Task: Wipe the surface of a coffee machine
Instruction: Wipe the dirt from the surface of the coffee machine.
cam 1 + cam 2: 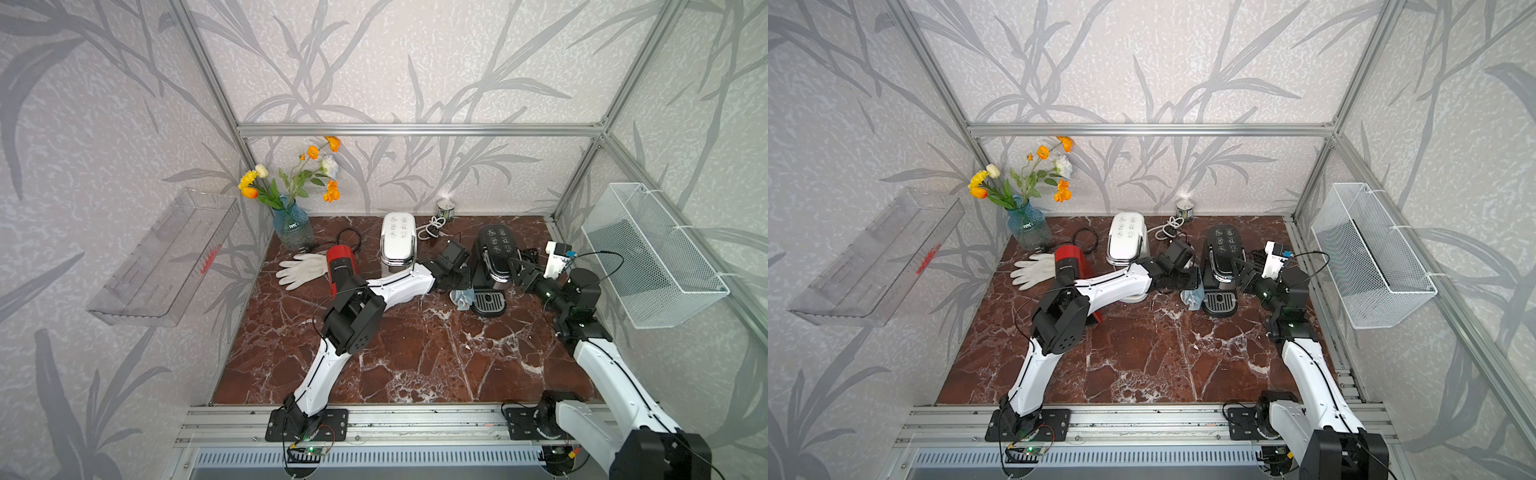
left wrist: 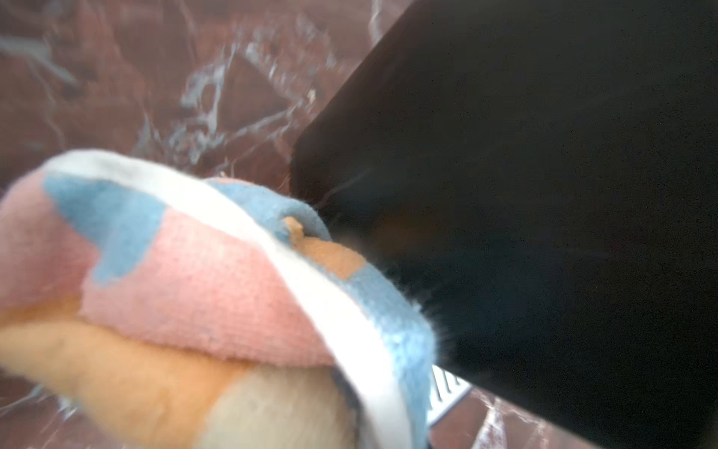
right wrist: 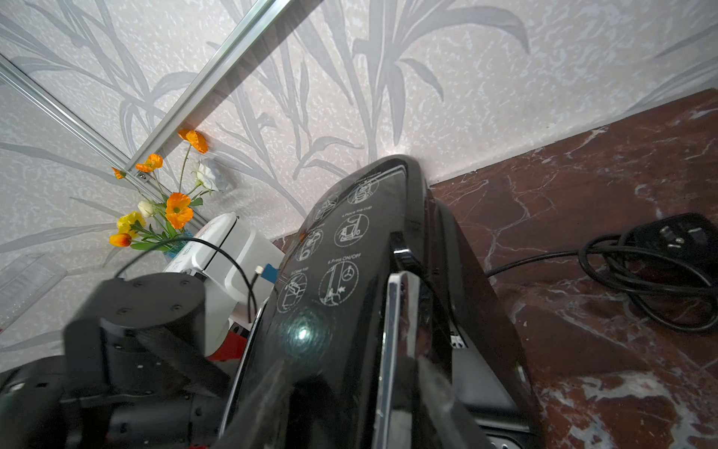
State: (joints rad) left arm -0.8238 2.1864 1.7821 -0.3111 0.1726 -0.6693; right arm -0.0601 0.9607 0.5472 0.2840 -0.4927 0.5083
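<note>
Cloth (image 1: 462, 300), patched in blue, pink, orange and white, is clamped in the closed left end effector (image 1: 461, 287). It presses against the black machine (image 1: 494, 253) at that machine's 8 o'clock side, just beside the drip tray (image 1: 489, 302). In the left wrist view the cloth (image 2: 194, 291) fills the foreground, its blue edge touching the dark wall of the black machine (image 2: 544, 194).

In both top views the black machine stands upright toward 2 o'clock on the desk (image 1: 415, 353). Its top panel shows white pictograms.

The right end effector (image 1: 517, 270) sits at the machine's 3 o'clock side, right against the body. Whether its jaws grip the machine or only rest there cannot be told. The right wrist view looks along the glossy lid and chrome handle of the black machine (image 3: 342, 291). A coiled cord (image 3: 652, 272) lies on the desk beyond.

A white machine (image 1: 398, 243) stands near 12 o'clock, and a red machine (image 1: 340, 266) at 10 o'clock is partly behind the left arm. White gloves (image 1: 301, 270) lie just beside the red one. A blue vase (image 1: 292, 226) with orange and yellow flowers (image 1: 328, 166) fills the 11 o'clock corner. A wire basket (image 1: 656, 257) hangs on the wall at 3 o'clock, and a clear shelf (image 1: 166, 257) at 9 o'clock.
</note>
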